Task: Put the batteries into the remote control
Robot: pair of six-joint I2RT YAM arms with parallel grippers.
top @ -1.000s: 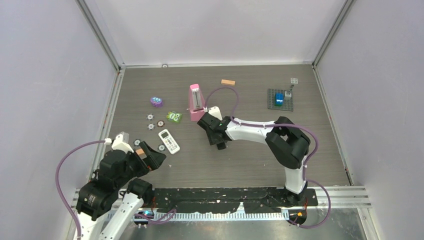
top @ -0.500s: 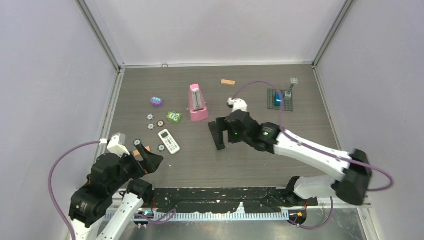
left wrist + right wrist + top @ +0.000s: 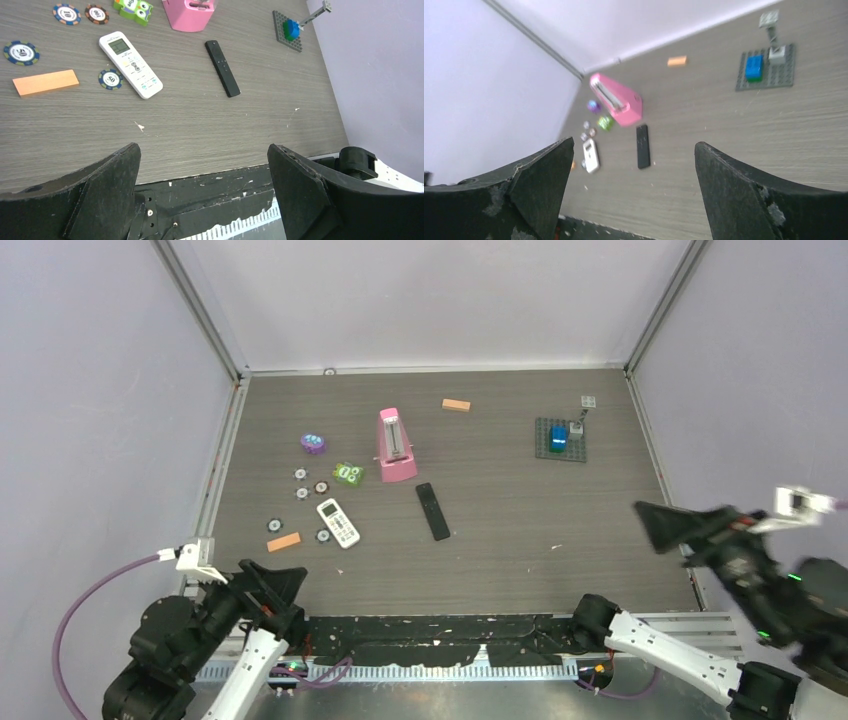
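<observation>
From above, the black remote [image 3: 433, 511] and white remote [image 3: 338, 523] both lie flat, well apart from the arms. Can't spot any loose batteries, so no idea if they're already in. Left wrist: left claw [image 3: 202, 147] spread wide, empty. Right wrist: right claw [image 3: 634, 142] also wide apart, holding nothing.

My right gripper [image 3: 633, 144] off the black remote [image 3: 433, 511], out to four o'clock; left gripper [image 3: 203, 147] off the orange block [image 3: 284, 541].
</observation>
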